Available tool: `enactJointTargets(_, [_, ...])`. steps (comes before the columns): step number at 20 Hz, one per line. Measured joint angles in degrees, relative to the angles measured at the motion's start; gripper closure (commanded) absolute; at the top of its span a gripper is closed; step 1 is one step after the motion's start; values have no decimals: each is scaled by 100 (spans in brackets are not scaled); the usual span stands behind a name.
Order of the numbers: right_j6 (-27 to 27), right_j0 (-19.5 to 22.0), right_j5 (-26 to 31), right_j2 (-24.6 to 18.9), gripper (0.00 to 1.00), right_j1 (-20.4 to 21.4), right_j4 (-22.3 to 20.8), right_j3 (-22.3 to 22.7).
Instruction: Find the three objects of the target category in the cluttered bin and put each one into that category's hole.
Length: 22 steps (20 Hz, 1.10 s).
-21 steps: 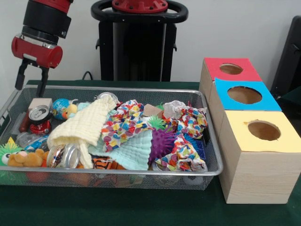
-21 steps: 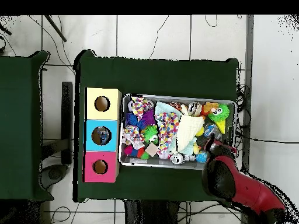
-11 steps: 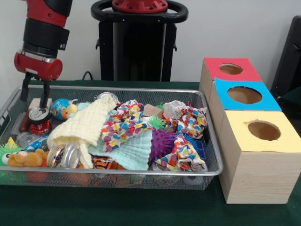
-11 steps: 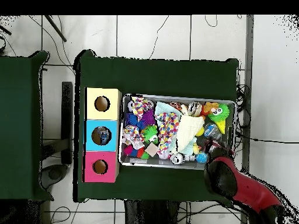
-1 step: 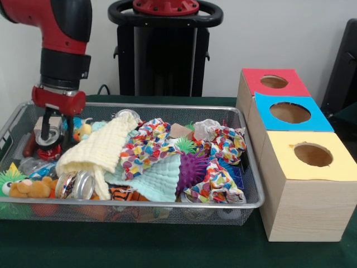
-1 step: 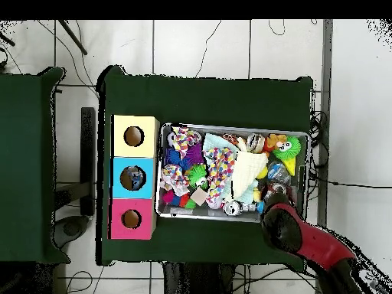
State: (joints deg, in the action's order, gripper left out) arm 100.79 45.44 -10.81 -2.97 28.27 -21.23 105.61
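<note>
Now your gripper (image 5: pixel 54 132) is at the red can (image 5: pixel 47 140) in the bin's (image 5: pixel 250 192) far corner, fingers spread and not yet clamped; you're risking a finger catching the wooden block (image 5: pixel 42 121) behind or tipping it

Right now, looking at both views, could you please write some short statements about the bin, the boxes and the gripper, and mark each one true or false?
1. The gripper is down inside the wire bin, with its fingers open at a red can. True.
2. The box with the yellow top stands farthest from the camera in the front view. False: it is nearest; the box with the red top is farthest.
3. A pale yellow cloth lies on the clutter. True.
4. The purple spiky ball sits on the blue-topped box. False: it is in the bin.
</note>
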Motion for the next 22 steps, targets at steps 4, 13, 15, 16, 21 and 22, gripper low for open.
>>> enactJointTargets(4, [1, -20, -232, -43, 0, -56, 1, -169])
enactJointTargets(13, [1, -42, -461, -103, 0, -372, 2, -504])
enactJointTargets(15, [1, -42, -461, -104, 0, -387, 1, -515])
enactJointTargets(16, [1, -42, -462, -104, 0, -391, 1, -515])
enactJointTargets(21, [1, -51, -463, -104, 0, -395, 2, -516])
enactJointTargets(22, [1, -55, -463, -104, 0, -396, 2, -516])
